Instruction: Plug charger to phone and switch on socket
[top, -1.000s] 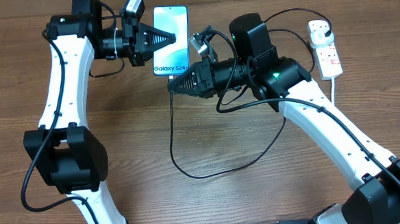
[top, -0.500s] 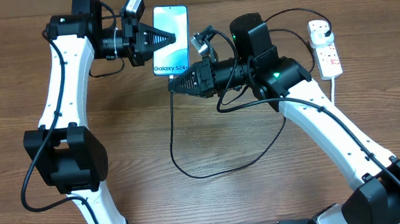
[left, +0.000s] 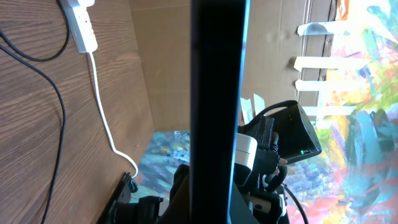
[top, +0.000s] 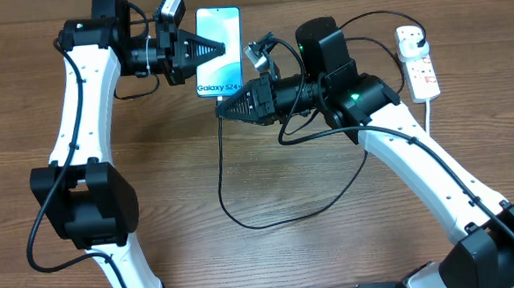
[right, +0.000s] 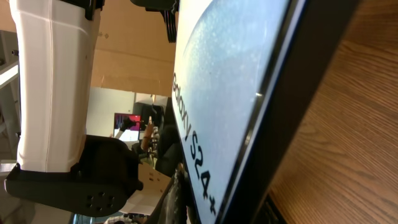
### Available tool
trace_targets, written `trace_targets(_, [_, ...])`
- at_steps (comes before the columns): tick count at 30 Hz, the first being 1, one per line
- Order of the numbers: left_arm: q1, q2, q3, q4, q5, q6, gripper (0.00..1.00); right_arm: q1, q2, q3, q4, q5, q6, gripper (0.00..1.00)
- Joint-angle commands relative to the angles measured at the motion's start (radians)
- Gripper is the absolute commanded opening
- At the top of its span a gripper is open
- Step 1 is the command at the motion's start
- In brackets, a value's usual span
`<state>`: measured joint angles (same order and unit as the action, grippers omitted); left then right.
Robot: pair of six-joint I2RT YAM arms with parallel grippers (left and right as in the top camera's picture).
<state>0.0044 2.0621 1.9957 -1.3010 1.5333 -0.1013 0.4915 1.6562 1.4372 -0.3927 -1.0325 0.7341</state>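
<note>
Wooden table [top: 316, 255], phone pinched at top centre

Left gripper [top: 222, 48] is clenched on the left edge of the phone [top: 227, 73], which sits at the top centre of the overhead frame with its blue screen lit and facing up. Right gripper [top: 221, 114] sits just below the middle of the phone's bottom edge, pinched shut on the charger [top: 221, 172]. Its thin black cable drops from the tips, loops through the lower middle and climbs to the right. White socket [top: 419, 65] lies at the upper right, well apart from the phone, with a white plug [top: 420, 37] in its top end. From the left wrist, the phone shows edge-on, a dark bar down the middle.
</note>
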Motion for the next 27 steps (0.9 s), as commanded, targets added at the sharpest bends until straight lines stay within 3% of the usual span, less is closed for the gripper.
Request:
trace_targets(1, [-0.019, -0.020, 0.002, -0.010, 0.047, 0.027, 0.04, -0.023, 0.007, 0.002, 0.024, 0.063, 0.003, 0.04])
trace_targets(27, [-0.019, -0.020, 0.002, -0.010, 0.047, 0.027, 0.04, -0.062, 0.050, 0.002, 0.100, 0.025, 0.074, 0.04])
